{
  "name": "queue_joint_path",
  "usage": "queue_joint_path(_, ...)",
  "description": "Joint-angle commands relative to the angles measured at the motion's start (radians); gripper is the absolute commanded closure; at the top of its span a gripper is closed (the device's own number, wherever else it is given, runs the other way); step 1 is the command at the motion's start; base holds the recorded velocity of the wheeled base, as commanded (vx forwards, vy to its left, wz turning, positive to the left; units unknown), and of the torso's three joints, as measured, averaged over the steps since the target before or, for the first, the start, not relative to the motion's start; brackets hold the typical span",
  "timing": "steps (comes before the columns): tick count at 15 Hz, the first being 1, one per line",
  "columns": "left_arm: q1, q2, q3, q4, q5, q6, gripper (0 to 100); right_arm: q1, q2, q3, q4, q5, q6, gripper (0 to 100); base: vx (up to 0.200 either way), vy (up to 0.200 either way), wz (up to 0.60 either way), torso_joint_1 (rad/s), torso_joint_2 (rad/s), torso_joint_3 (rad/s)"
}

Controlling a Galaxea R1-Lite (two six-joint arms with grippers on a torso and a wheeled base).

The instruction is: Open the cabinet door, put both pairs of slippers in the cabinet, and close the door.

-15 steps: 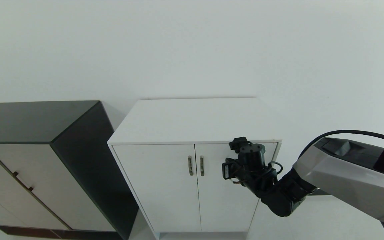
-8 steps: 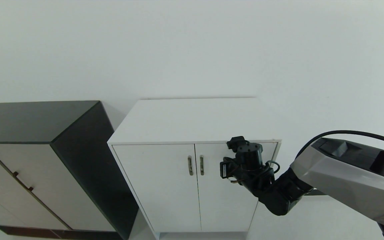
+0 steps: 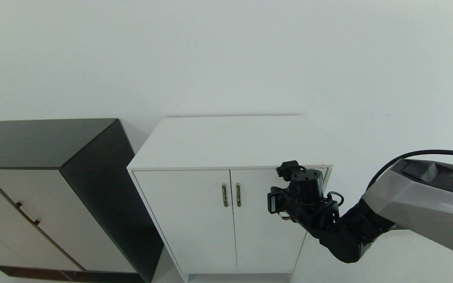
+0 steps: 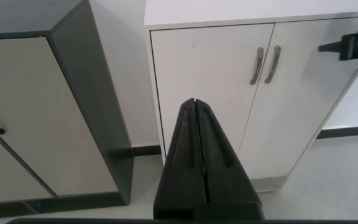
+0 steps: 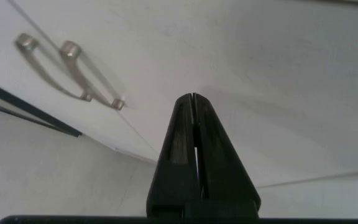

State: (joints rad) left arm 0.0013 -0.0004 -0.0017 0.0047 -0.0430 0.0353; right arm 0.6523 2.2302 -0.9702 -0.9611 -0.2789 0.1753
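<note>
The white cabinet (image 3: 230, 141) stands against the wall with both doors shut. Its two metal handles (image 3: 231, 195) sit side by side at the middle seam. My right gripper (image 5: 193, 98) is shut on nothing, its tip close to the face of the right door (image 3: 258, 236), off to the side of the handles (image 5: 73, 68). My right arm (image 3: 309, 204) hangs in front of that door's upper part. Farther back, my left gripper (image 4: 194, 104) is shut and empty, pointing at the cabinet's left door (image 4: 197, 68).
A dark grey cabinet (image 3: 53, 145) with pale doors stands right beside the white one on its left. Pale floor (image 4: 328, 180) lies in front of both. A plain wall rises behind.
My right arm first edged left toward the handles, then drew back right, ending slightly farther from them than a second ago. The doors stay shut.
</note>
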Motion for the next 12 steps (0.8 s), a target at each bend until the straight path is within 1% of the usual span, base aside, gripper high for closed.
queue_joint_path(1, 0.0, 0.0, 0.0, 0.0, 0.0, 0.0, 100, 0.006, -0.172, 0.163, -0.01, -0.003, 0.003, 100, 0.0, 0.0, 0.0, 0.0, 0.0, 0.0)
queue_joint_path(3, 0.0, 0.0, 0.002, -0.002, 0.0, 0.0, 100, 0.004, -0.307, 0.301, -0.019, -0.008, 0.003, 100, 0.0, 0.0, 0.0, 0.0, 0.0, 0.0)
queue_joint_path(4, 0.0, 0.0, 0.002, 0.0, 0.0, 0.0, 100, 0.003, -0.343, 0.334, -0.019, -0.014, 0.003, 100, 0.0, 0.0, 0.0, 0.0, 0.0, 0.0)
queue_joint_path(6, 0.0, 0.0, 0.0, 0.0, 0.0, 0.001, 100, -0.007, -0.518, 0.479, -0.018, -0.052, 0.0, 100, 0.0, 0.0, 0.0, 0.0, 0.0, 0.0)
queue_joint_path(8, 0.0, 0.0, 0.0, 0.0, 0.0, 0.001, 100, -0.037, -0.643, 0.576, -0.007, -0.078, -0.007, 100, 0.0, 0.0, 0.0, 0.0, 0.0, 0.0)
queue_joint_path(9, 0.0, 0.0, 0.0, 0.0, -0.002, 0.001, 100, -0.062, -0.722, 0.642, 0.005, -0.103, -0.025, 100, 0.0, 0.0, 0.0, 0.0, 0.0, 0.0)
queue_joint_path(11, 0.0, 0.0, 0.0, 0.0, -0.002, 0.001, 100, -0.105, -0.868, 0.757, 0.03, -0.12, -0.043, 100, 0.0, 0.0, 0.0, 0.0, 0.0, 0.0)
queue_joint_path(12, 0.0, 0.0, 0.0, 0.0, -0.002, 0.001, 100, -0.105, -0.868, 0.757, 0.03, -0.12, -0.043, 100, 0.0, 0.0, 0.0, 0.0, 0.0, 0.0)
